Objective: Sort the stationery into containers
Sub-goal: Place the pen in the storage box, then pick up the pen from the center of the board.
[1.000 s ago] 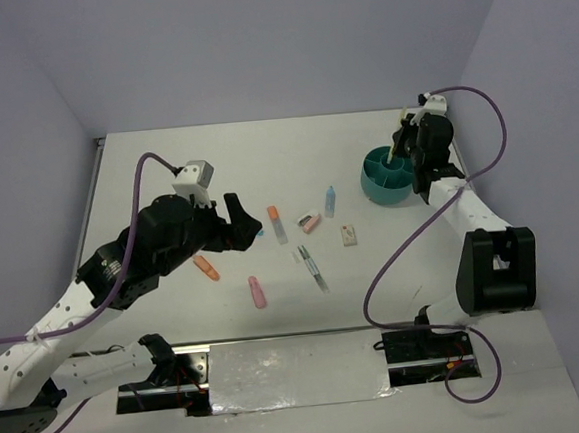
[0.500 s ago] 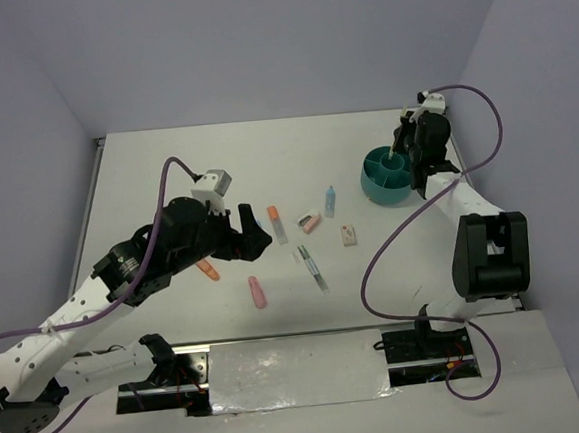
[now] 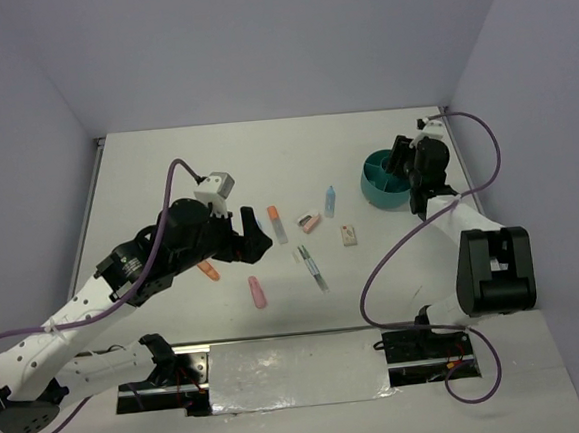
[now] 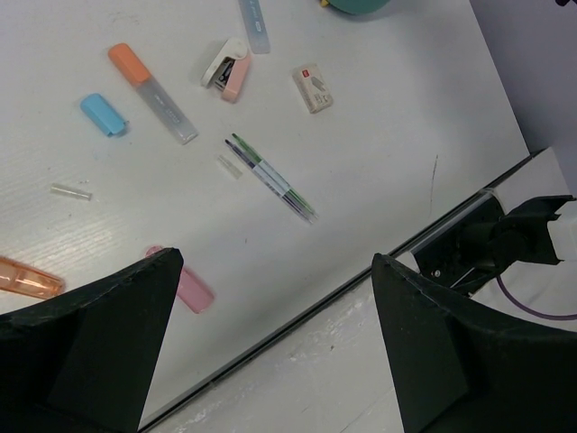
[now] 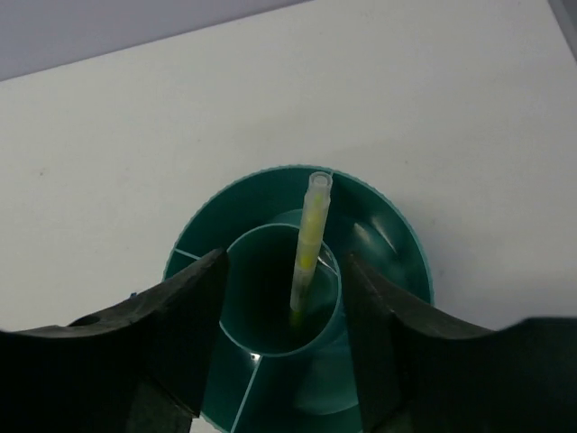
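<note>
Yellow pen (image 5: 309,244) stands free in the organiser's (image 5: 397,244) centre cup, between your parted right gripper (image 5: 287,298), so lift clear and lower that gripper onto the thin pens (image 4: 270,178).

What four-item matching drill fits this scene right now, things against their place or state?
Things:
1. yellow pen
2. pink highlighter
3. left claw
4. white eraser

Places or states:
A. open, holding nothing
B. standing in the centre tube of the teal organiser
C. loose item closest to the near edge of the table
D. loose item furthest toward the right arm's side

Pairs: 1-B, 2-C, 3-A, 4-D
</note>
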Robot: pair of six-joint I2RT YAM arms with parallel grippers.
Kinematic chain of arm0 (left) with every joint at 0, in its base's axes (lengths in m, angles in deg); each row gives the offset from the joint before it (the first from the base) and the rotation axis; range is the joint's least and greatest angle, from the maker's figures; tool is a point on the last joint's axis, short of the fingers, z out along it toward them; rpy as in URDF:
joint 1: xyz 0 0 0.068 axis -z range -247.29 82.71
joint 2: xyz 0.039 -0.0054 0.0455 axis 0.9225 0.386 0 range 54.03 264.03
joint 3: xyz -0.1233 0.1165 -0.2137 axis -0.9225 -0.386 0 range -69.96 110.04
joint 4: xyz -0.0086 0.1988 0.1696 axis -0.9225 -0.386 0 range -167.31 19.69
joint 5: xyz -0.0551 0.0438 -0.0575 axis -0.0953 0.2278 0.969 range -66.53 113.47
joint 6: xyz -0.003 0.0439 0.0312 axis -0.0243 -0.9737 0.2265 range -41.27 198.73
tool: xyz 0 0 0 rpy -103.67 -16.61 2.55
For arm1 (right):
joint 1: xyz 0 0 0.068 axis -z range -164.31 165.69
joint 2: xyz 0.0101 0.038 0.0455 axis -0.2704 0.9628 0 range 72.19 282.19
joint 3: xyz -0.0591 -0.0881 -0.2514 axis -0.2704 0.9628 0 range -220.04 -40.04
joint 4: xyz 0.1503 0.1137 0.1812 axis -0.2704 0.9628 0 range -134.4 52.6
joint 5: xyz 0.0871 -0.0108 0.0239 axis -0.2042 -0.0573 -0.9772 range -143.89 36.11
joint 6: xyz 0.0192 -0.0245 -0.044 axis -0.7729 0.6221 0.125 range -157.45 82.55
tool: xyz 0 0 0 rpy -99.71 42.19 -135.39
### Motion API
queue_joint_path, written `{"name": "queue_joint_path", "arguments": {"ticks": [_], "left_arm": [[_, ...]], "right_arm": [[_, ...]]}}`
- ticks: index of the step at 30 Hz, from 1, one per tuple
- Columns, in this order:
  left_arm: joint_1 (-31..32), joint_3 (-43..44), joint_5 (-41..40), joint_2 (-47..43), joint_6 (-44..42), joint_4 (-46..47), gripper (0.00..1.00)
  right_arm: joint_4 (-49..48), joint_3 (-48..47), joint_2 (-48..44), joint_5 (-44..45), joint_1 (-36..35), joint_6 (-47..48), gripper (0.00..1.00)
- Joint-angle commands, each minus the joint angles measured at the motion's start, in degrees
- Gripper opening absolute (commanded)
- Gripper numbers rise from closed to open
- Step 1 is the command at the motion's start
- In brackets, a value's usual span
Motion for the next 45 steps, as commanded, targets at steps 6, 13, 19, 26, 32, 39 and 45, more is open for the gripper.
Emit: {"name": "queue_joint_path", "arguments": {"ticks": [6, 13, 19, 26, 32, 39, 45], "left_arm": [[-0.17, 0.48, 0.57, 0.06, -0.35, 3.39, 0.99], [-1.05, 3.46, -12.08, 2.60, 6.06, -6.43, 0.99], [-8.60, 5.23, -13.24, 9.28, 11.61, -15.06, 0.99], [-14.58, 2.33, -11.66, 8.85, 9.95, -14.63, 0.99], [-16.43, -0.57, -7.88, 9.72, 7.48, -13.22, 0.99], [-16.43, -1.19, -5.94, 9.99, 7.30, -12.87, 0.99], [-16.26, -3.91, -3.66, 8.76, 7.56, -11.55, 0.99]], "right_arm": [[2.04, -5.11, -6.31, 0.89, 0.02, -0.64, 0.67], [18.11, -12.50, -14.83, 0.72, -4.97, -3.27, 0.88], [38.95, -16.56, -16.51, 4.77, -23.05, -8.26, 0.98], [45.64, -9.61, -11.42, 5.03, -43.18, -12.50, 0.61], [48.64, -6.37, -2.97, 7.67, -50.86, -13.03, 0.44], [47.23, -4.69, 0.10, 7.75, -51.75, -14.08, 0.38], [46.53, -5.04, 2.83, 8.54, -51.75, -13.64, 0.36]]}}
